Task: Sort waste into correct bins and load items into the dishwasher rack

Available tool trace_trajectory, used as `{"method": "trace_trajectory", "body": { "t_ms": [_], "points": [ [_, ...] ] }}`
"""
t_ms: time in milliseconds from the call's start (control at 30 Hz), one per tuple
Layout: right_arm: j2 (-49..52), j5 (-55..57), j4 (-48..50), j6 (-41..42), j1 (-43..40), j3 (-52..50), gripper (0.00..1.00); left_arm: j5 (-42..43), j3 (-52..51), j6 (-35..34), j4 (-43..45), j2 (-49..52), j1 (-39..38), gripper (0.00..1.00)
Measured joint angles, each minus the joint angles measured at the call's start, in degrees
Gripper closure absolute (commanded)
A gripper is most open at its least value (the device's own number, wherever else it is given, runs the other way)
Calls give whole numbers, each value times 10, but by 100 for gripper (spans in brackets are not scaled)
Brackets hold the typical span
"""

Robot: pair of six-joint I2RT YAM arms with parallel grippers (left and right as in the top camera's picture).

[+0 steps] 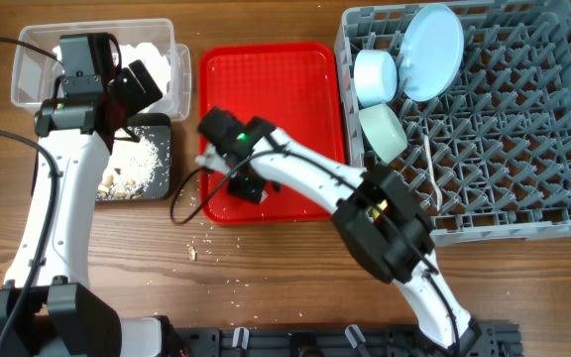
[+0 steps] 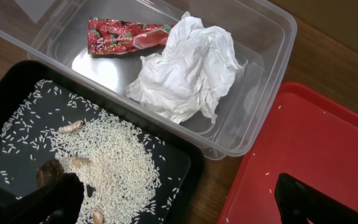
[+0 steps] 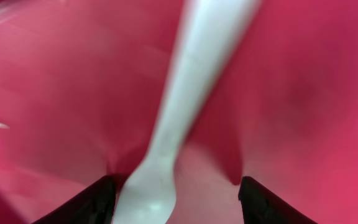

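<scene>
The clear tub [image 2: 263, 37] holds the red wrapper [image 2: 123, 35] and the crumpled tissue [image 2: 188, 65]. The black tray [image 2: 185, 158] holds rice scraps [image 2: 114, 155] with brown bits. My left gripper [image 2: 179, 205] is open and empty, hovering over the clear tub near its front edge. My right gripper [image 3: 182, 199] is open, low over the red tray [image 1: 276, 69], with the white spoon [image 3: 173, 118] lying between its fingers. The grey rack [image 1: 523, 149] holds the blue plate [image 1: 432, 52], blue bowl [image 1: 375, 77], green bowl [image 1: 383, 131] and a white utensil [image 1: 432, 171]. The yellow cup is out of view.
Loose rice grains lie on the wooden table [image 1: 266, 268] in front of the trays. A black cable [image 1: 181, 203] loops beside the red tray's front left corner. The right arm [image 1: 385, 223] stretches across the red tray's front right corner.
</scene>
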Motion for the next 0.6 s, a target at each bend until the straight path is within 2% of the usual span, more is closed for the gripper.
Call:
{"method": "trace_trajectory", "body": {
  "t_ms": [33,100,300,600],
  "points": [
    [0,1,-7,7,-8,0,47,0,0,0,0,0,0,0],
    [0,1,-17,17,-29,0,60,0,0,0,0,0,0,0],
    [0,-1,-13,30,-43,0,84,0,0,0,0,0,0,0],
    [0,-1,-18,31,-43,4,87,0,0,0,0,0,0,0]
  ]
}}
